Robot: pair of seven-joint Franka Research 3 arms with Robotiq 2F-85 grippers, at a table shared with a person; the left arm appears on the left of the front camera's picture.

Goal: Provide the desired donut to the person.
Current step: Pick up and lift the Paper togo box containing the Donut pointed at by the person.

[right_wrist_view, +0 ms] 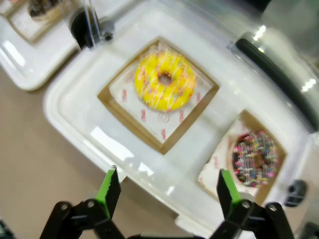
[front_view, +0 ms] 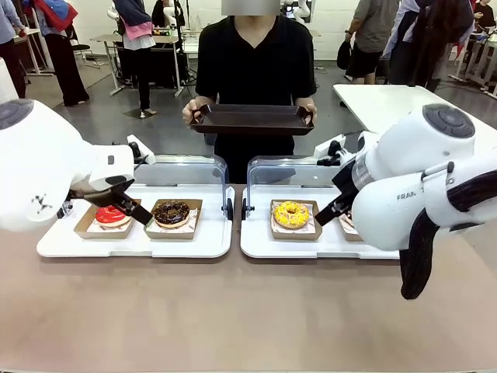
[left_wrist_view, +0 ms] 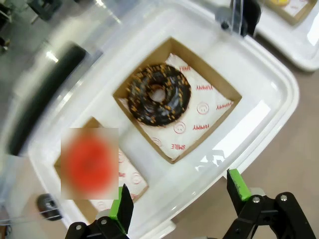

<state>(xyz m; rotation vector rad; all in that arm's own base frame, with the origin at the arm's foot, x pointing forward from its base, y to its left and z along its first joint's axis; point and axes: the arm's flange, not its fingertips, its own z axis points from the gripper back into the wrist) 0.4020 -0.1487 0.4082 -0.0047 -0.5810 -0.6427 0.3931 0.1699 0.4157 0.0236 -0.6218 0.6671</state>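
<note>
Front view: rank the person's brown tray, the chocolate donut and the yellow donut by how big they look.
Largest: brown tray.
Then chocolate donut and yellow donut, which look alike, so unranked.

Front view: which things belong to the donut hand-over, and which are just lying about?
Job: person, dark tray, red donut, chocolate donut, yellow donut, sprinkled donut, white trays, clear lids.
Lying about: far white table.
</note>
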